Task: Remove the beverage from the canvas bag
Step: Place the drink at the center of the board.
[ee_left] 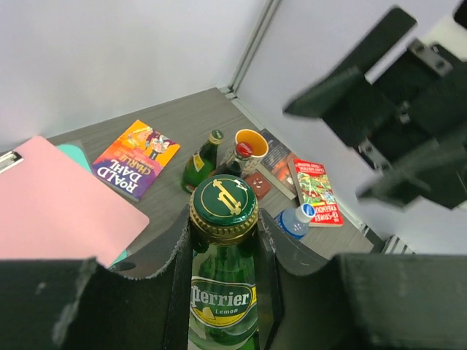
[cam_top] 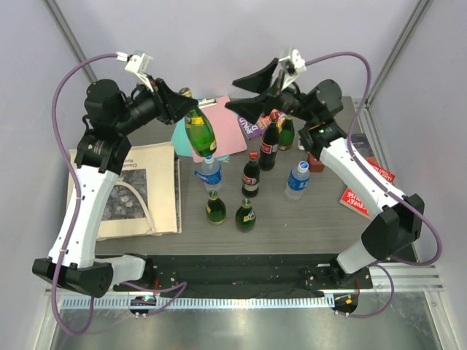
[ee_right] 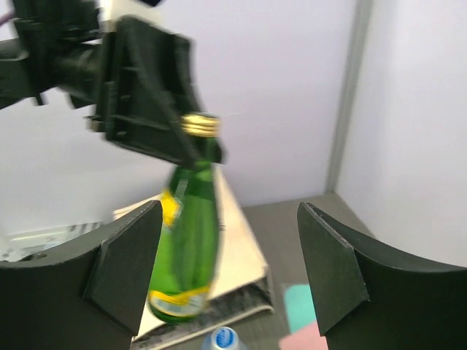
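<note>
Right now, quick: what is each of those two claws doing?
Left gripper: closed on the neck of the green Perrier bottle, holding it up.
Right gripper: open, holding nothing.

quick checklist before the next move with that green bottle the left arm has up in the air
1. Grip: left end effector shut on the Perrier bottle at its neck: ok.
2. Bottle out of the canvas bag, which lies flat on the table: ok.
3. Right end effector open and empty: ok.
4. Set-down spot: a water bottle stands just below it in the top view: not ok.
5. Bottle hanging plumb: cannot tell.
</note>
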Controlling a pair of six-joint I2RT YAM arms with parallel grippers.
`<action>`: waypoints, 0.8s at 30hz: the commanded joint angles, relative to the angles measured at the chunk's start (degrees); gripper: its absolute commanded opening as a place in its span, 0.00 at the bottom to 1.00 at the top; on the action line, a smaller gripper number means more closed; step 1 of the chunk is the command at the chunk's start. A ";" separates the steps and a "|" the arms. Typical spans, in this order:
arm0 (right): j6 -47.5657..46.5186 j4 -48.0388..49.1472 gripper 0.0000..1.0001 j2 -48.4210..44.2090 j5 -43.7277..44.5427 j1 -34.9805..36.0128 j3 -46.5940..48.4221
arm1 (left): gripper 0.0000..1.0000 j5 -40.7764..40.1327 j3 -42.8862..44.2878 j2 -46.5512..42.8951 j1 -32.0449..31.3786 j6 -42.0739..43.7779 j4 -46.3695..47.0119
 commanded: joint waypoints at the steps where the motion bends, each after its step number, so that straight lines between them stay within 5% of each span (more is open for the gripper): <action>1: -0.72 -2.07 0.79 -4.44 3.88 -5.74 3.12 | 0.00 5.06 0.74 -4.09 -0.17 -0.35 8.82; 9: -4.24 -11.48 0.80 -6.11 11.88 -16.28 4.52 | 0.00 5.33 0.57 -1.90 -8.16 0.17 10.49; 17: -3.97 -17.37 0.80 -9.97 17.60 -26.83 0.58 | 0.00 -0.29 0.21 2.50 -23.27 5.88 10.85; 24: -6.08 -19.48 0.80 -14.54 17.51 -27.90 -4.17 | 0.00 -5.65 1.44 6.89 -34.44 11.42 11.29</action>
